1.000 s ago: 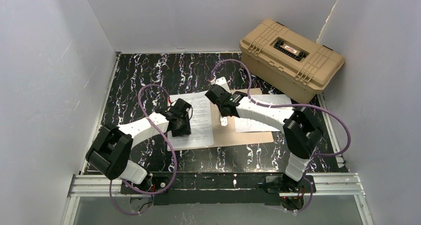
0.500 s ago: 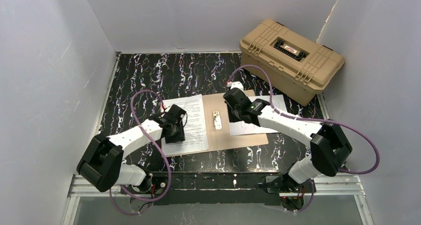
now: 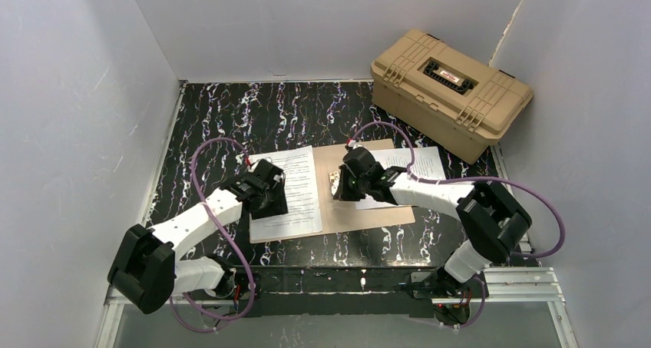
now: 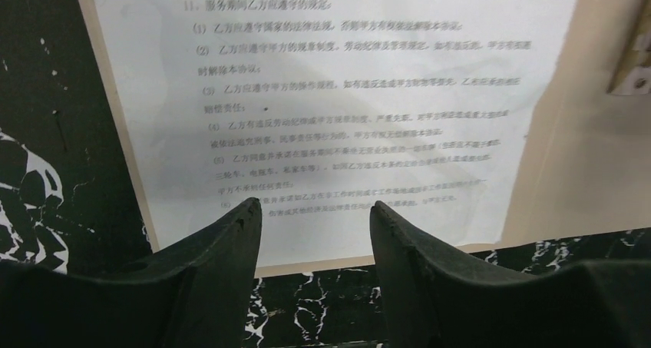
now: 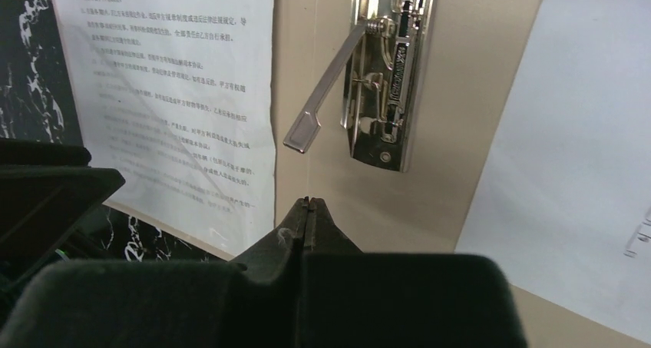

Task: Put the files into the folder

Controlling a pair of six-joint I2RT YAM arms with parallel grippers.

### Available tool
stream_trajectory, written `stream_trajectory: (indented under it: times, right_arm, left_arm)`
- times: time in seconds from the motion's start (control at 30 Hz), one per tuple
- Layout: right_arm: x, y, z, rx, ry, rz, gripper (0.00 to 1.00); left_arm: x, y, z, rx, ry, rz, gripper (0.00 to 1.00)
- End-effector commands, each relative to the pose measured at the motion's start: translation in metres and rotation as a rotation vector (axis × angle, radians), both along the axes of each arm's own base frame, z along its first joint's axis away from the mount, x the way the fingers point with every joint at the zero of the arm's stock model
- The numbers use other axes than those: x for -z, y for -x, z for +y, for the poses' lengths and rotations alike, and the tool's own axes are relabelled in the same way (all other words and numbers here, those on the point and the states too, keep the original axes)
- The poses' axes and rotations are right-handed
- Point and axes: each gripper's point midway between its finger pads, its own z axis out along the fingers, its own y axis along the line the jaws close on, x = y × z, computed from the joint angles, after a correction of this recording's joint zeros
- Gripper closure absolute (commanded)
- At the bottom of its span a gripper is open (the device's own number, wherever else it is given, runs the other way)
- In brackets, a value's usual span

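Flat tan-brown kraft cardboard folder (image 3: 365, 212) lies open at mid-frame in the top view. One white printed paper sheet (image 3: 295, 180) rests on its left half. A second white printed sheet (image 3: 418, 164) lies right of centre, overlapping the folder's right edge and partly on the black marbled table (image 3: 230, 117). Left gripper (image 4: 315, 210), jaws released and empty, sits at the first sheet's lower edge; the sheet's long axis runs up-frame from it. Right gripper (image 5: 307, 203), fingers clenched on nothing, points at the silver metal clip (image 5: 388, 71) just above, whose lever is raised. I judge this arm nearer the second sheet.
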Motion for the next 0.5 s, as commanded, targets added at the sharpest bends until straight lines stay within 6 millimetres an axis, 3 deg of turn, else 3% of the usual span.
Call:
stream_trajectory:
  times: [0.0, 0.23, 0.47]
  right_arm:
    - [-0.008, -0.009, 0.026, 0.025, -0.142, 0.015, 0.99]
    - [-0.003, -0.022, 0.032, 0.080, -0.198, 0.036, 0.99]
    - [-0.008, -0.039, 0.034, 0.098, -0.225, 0.015, 0.99]
  left_arm:
    - [-0.024, -0.021, -0.015, 0.030, 0.048, -0.059, 0.46]
    - [-0.027, -0.036, -0.028, 0.032, 0.061, -0.062, 0.43]
    - [-0.014, -0.038, -0.034, 0.035, 0.067, -0.028, 0.44]
